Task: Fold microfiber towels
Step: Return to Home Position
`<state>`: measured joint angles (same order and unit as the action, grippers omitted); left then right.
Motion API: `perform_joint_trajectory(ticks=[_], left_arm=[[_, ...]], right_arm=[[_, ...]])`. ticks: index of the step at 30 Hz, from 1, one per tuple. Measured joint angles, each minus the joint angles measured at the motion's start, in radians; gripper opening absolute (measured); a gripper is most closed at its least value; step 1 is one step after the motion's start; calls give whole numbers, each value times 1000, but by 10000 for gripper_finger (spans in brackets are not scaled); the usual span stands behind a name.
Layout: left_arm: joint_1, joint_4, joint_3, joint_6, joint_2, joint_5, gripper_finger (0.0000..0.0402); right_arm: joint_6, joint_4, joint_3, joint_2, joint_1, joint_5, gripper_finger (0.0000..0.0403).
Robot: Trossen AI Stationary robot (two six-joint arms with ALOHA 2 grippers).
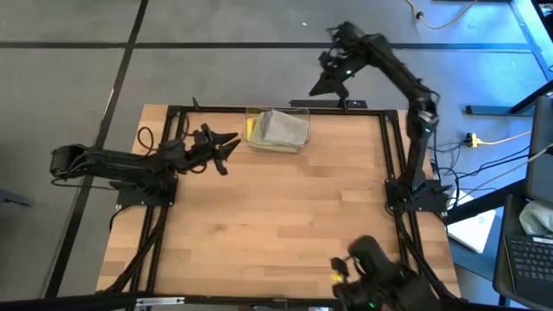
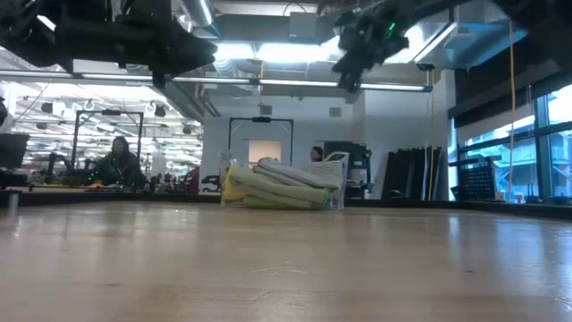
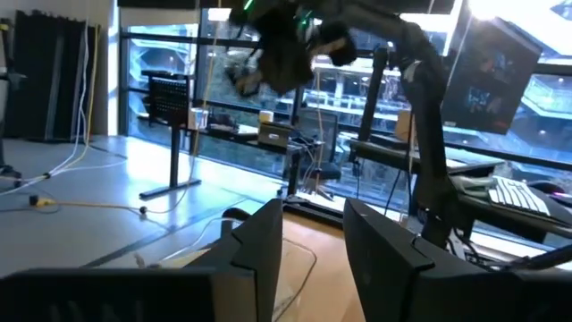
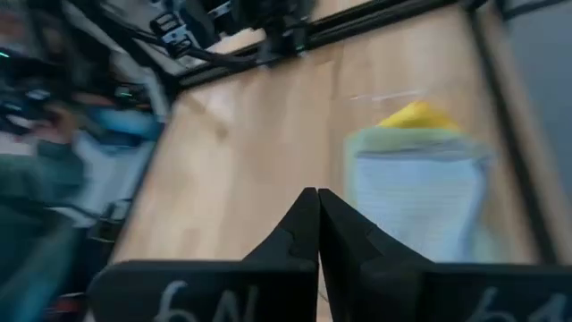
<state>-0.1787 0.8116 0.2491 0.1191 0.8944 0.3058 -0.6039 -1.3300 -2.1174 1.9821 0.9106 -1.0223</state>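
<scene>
Folded microfiber towels lie stacked in a clear plastic bin (image 1: 298,108) at the table's far edge: a grey one (image 1: 285,127) on top, pale green (image 1: 278,147) under it, yellow (image 1: 251,128) at the left side. The stack also shows in the low view (image 2: 281,186) and the right wrist view (image 4: 420,192). My left gripper (image 1: 232,149) is open, raised left of the bin, touching nothing. My right gripper (image 1: 316,89) is shut and empty, high beyond the table's far edge, right of the bin.
A black frame (image 1: 393,155) runs round the wooden table top (image 1: 276,216). A dark arm-like device (image 1: 371,268) reaches in over the near edge. A person (image 2: 119,165) sits in the room far behind the table. Cables and desks lie right of the table.
</scene>
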Motion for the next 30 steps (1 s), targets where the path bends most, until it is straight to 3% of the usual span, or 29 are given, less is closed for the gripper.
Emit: perform_joint_trajectory(ticks=[4,9,14,20,25,27,30], left_arm=[[0,-20,-2,3,0,-13,113],[0,-99,-19,36,-12,-38,113],[0,-62,-108,62,-86,-18,113],[0,-101,-194,84,-273,3,113],[22,-222,-220,114,-322,81,113],[36,-225,-223,126,-320,94,113],[58,-219,-222,127,-322,120,113]], right_arm=[[9,20,82,-147,2,80,4],[56,187,426,-408,38,90,4],[269,583,879,-711,69,235,3],[429,1026,1304,-1038,46,242,3],[664,1464,1659,-1169,-23,214,5],[771,1645,1781,-1199,-69,278,6],[836,1858,1943,-1261,-166,460,3]])
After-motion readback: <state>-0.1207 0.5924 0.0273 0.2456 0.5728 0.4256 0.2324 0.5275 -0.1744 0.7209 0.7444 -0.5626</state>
